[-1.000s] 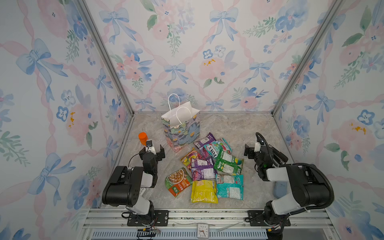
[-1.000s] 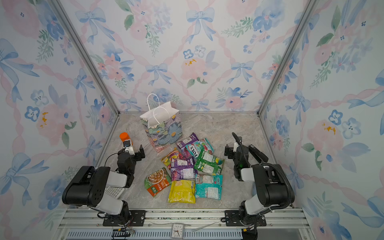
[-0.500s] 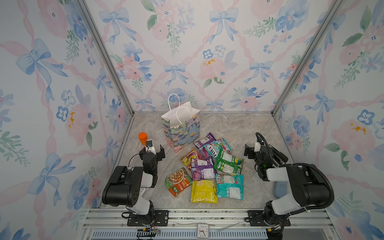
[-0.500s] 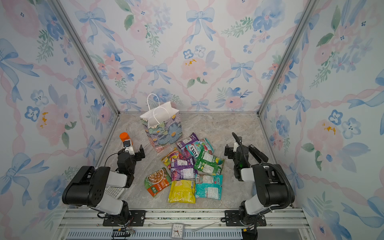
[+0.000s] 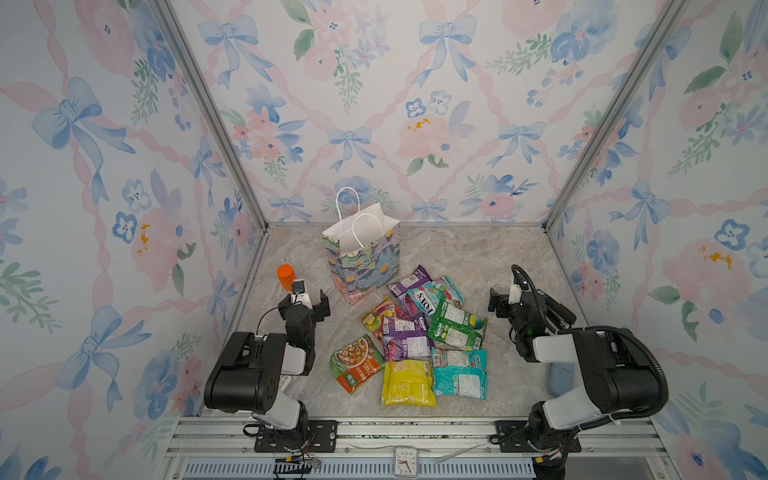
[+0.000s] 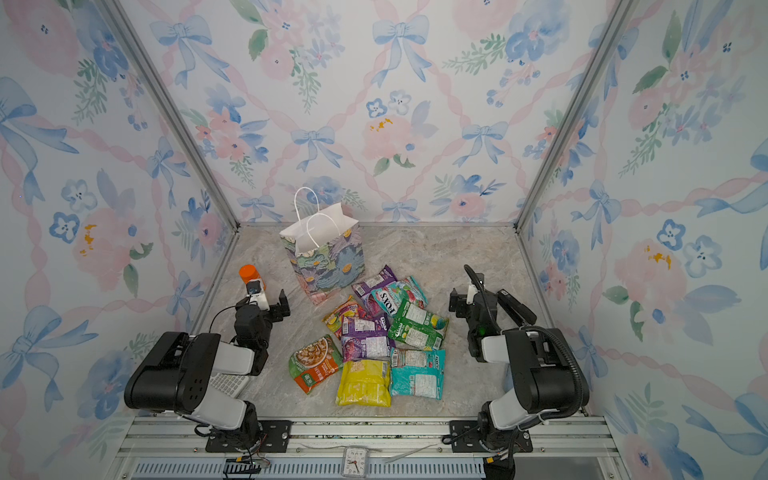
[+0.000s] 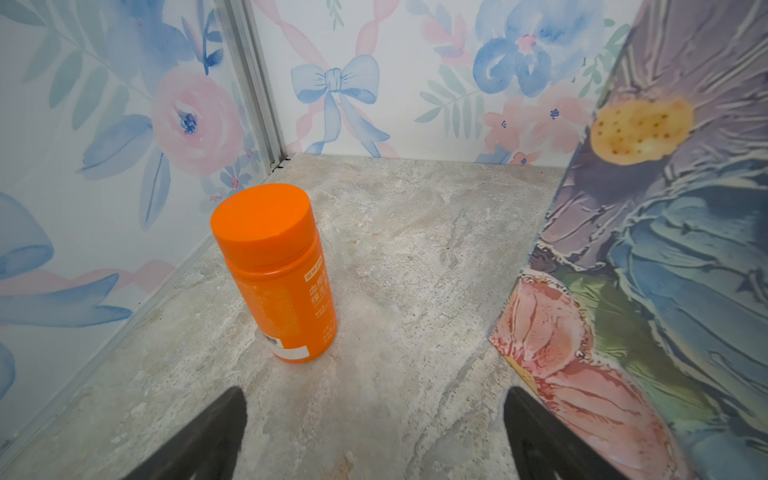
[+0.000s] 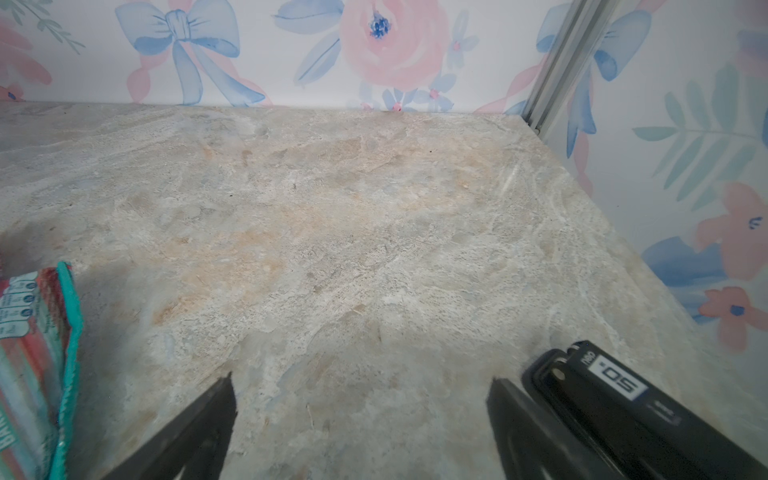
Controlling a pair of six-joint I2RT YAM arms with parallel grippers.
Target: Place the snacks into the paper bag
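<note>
Top views, clock read with 12 at the back wall. The paper bag [image 5: 361, 257] stands upright at 11 o'clock on the table [image 5: 478, 257], mouth open, white inside showing, both cord handles up. The snacks [image 5: 415, 332] all lie out on the table in a loose overlapping heap. It runs from the middle down toward 6 o'clock, and the top ones sit just beside the bag's foot.

Within the heap:
- purple packet [image 5: 409, 282] at its 12
- teal-and-red packet [image 5: 434, 301] overlapping that one
- green packet [image 5: 457, 330] at 3
- second purple packet [image 5: 405, 343] in the centre
- noodle packet [image 5: 355, 363] at 8
- yellow packet [image 5: 407, 382] at 6
- teal packet [image 5: 459, 372] at 5

The left gripper [image 5: 305, 300] is at 9 o'clock, low, jaws spread wide and holding nothing. In the left wrist view it points at bare table between the orange bottle [image 7: 274, 270] and the bag's printed side [image 7: 665, 249]. The bottle stands upright at 10 o'clock, near the left wall.

The right gripper [image 5: 517, 297] is at 3 o'clock, jaws also wide and empty. A black stapler [image 5: 557, 309] lies just beside its outer finger; I can't tell whether they touch. The right wrist view shows an edge of the teal-and-red packet [image 8: 37, 353], apart from the fingers.

A keypad [image 6: 228, 384] sits half under the left arm at 7. A small clock [image 5: 403, 465] sits on the front rail at 6.
</note>
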